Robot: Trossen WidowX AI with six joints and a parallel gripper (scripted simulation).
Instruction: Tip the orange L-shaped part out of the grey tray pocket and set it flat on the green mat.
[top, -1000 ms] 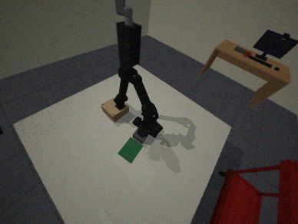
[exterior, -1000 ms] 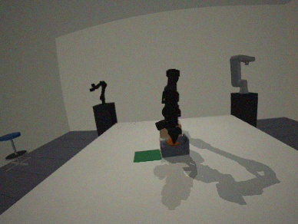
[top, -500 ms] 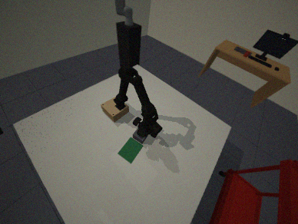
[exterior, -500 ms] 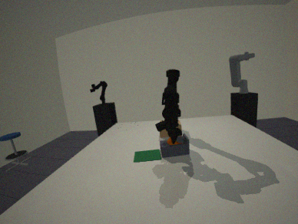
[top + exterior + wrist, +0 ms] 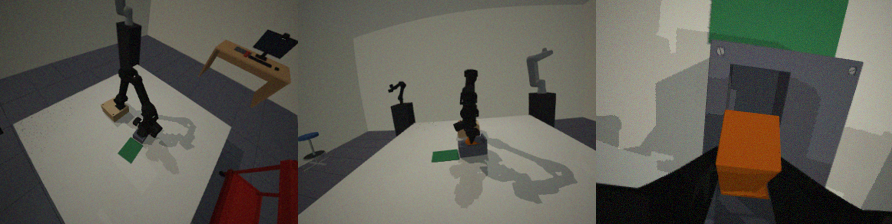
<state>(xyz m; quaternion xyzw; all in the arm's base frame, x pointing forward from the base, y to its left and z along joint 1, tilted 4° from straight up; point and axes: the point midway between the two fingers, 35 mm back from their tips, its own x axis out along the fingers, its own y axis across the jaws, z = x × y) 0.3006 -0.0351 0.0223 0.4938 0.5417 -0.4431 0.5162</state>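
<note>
White table (image 5: pixel 77 153), flat green mat (image 5: pixel 778 22) beside grey pocketed tray (image 5: pixel 821 100). Black gripper (image 5: pixel 744 172) clamped on raised orange L-shaped part (image 5: pixel 748 150). Risk: a shallow end-pinch could slip during lifting.

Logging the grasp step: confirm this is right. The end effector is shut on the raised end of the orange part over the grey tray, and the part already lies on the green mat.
One thing is wrong: the orange part is not on the green mat. The wrist view shows it over the grey tray, pinched in the end effector, the mat bare beyond. The rest stands.
</note>
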